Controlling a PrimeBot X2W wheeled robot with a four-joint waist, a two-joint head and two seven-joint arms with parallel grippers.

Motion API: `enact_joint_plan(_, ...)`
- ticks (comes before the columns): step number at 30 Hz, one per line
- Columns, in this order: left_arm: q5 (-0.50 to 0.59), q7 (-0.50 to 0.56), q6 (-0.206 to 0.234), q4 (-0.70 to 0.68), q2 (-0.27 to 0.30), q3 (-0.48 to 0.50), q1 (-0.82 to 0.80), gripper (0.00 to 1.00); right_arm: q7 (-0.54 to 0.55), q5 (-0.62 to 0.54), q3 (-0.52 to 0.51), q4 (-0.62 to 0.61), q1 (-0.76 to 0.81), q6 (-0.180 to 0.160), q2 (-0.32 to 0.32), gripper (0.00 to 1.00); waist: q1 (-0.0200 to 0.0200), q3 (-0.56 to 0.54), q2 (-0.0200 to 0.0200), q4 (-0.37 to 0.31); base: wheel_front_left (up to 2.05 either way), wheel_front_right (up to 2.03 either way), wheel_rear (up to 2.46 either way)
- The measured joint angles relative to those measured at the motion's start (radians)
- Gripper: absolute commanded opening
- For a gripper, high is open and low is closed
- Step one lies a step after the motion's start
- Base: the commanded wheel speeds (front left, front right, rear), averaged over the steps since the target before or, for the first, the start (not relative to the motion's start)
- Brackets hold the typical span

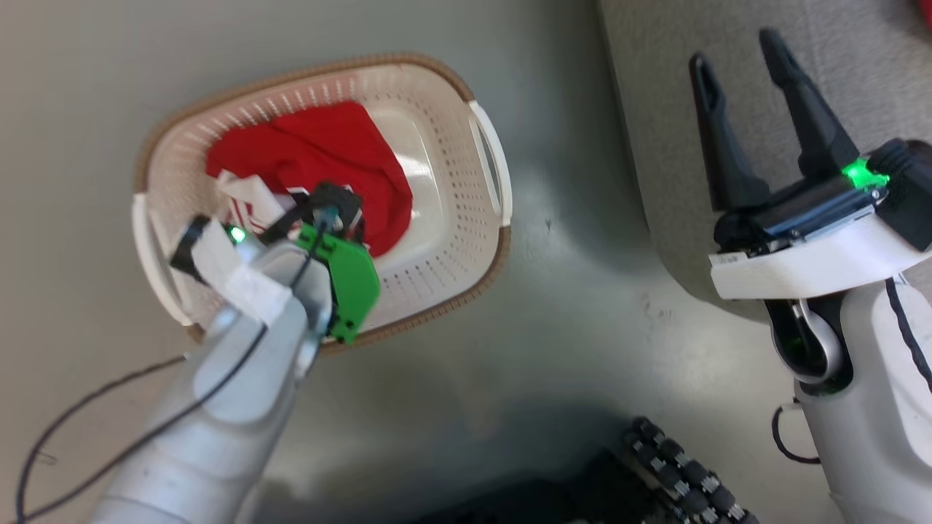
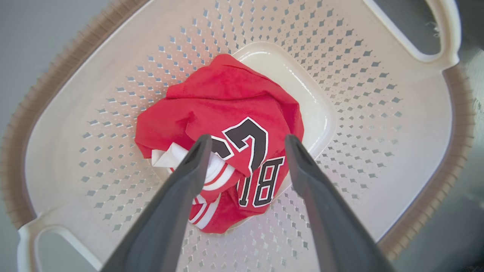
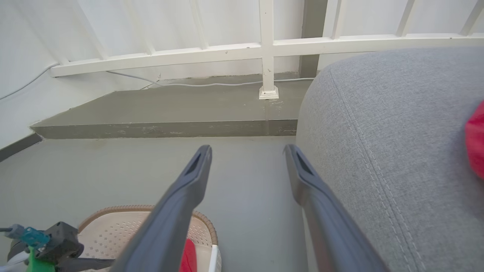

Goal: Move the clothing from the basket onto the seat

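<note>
Red clothing [image 2: 227, 109] with a black-and-white number print lies bunched in the cream basket [image 2: 378, 75] on the floor [image 1: 582, 327], and my left hand [image 2: 247, 141] hangs over it, fingers spread wide, gripping nothing. My right hand [image 1: 735, 49] is wide and empty too, at the grey seat's [image 3: 397, 132] left edge; a red patch [image 3: 477, 139] shows farther right on it.

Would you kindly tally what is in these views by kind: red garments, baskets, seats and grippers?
Red garments: 2, a numbered bundle in the basket and a red piece on the seat
Basket: 1
Seat: 1
Grippers: 2, left gripper and right gripper, both open
Total: 6
</note>
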Motion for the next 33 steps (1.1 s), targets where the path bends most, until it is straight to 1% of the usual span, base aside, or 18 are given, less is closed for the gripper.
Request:
enact_joint_plan(3, 0.000, 0.003, -0.008, 0.041, 0.006, 0.005, -0.040, 1.00, -0.018, 0.001, 0.008, -0.001, -0.021, 0.001, 0.015, 1.00, 0.0001, 0.042, 0.0000, -0.011, 0.00, 0.00, 0.00)
enact_joint_plan(7, -0.004, 0.008, -0.013, 0.086, 0.007, 0.030, -0.069, 1.00, -0.034, 0.005, 0.016, 0.009, -0.032, 0.002, 0.018, 1.00, 0.0001, 0.089, 0.0000, -0.028, 0.00, 0.00, 0.00)
enact_joint_plan(11, -0.005, 0.007, -0.017, 0.134, 0.020, 0.038, -0.094, 1.00, -0.050, 0.008, 0.030, 0.026, -0.037, 0.010, 0.030, 1.00, 0.0001, 0.123, 0.0000, -0.048, 0.00, 0.00, 0.00)
enact_joint_plan(20, -0.024, 0.000, -0.014, 0.233, 0.041, 0.087, -0.140, 1.00, -0.073, 0.013, 0.048, 0.052, -0.057, 0.016, 0.045, 1.00, 0.0000, 0.163, 0.0000, -0.093, 0.00, 0.00, 0.00)
enact_joint_plan(23, -0.040, 0.001, -0.006, 0.263, 0.042, 0.107, -0.149, 1.00, -0.080, 0.018, 0.056, 0.062, -0.057, 0.018, 0.047, 1.00, 0.0000, 0.172, 0.0000, -0.104, 0.00, 0.00, 0.00)
enact_joint_plan(24, -0.043, 0.001, -0.005, 0.272, 0.042, 0.111, -0.149, 1.00, -0.080, 0.018, 0.059, 0.065, -0.057, 0.023, 0.048, 1.00, 0.0000, 0.175, 0.0000, -0.108, 0.00, 0.00, 0.00)
enact_joint_plan(28, -0.043, 0.001, 0.002, 0.302, 0.040, 0.110, -0.151, 1.00, -0.089, 0.018, 0.060, 0.076, -0.059, 0.024, 0.049, 1.00, 0.0000, 0.180, 0.0000, -0.117, 0.00, 0.00, 0.00)
enact_joint_plan(29, -0.043, 0.001, 0.002, 0.309, 0.040, 0.109, -0.151, 0.68, -0.089, 0.018, 0.060, 0.080, -0.060, 0.024, 0.050, 1.00, 0.0000, 0.181, 0.0000, -0.120, 0.00, 0.00, 0.00)
enact_joint_plan(30, -0.043, 0.001, 0.002, 0.316, 0.040, 0.108, -0.154, 0.40, -0.089, 0.018, 0.061, 0.082, -0.062, 0.024, 0.050, 1.00, 0.0000, 0.182, 0.0000, -0.122, 0.00, 0.00, 0.00)
enact_joint_plan(31, -0.043, 0.001, 0.002, 0.323, 0.040, 0.108, -0.159, 0.00, -0.090, 0.018, 0.061, 0.084, -0.066, 0.024, 0.051, 1.00, 0.0000, 0.182, 0.0000, -0.123, 0.00, 0.00, 0.00)
enact_joint_plan(33, -0.043, 0.000, 0.002, 0.335, 0.040, 0.104, -0.171, 0.00, -0.098, 0.023, 0.064, 0.087, -0.075, 0.025, 0.054, 1.00, -0.0001, 0.183, 0.0000, -0.126, 0.00, 0.00, 0.00)
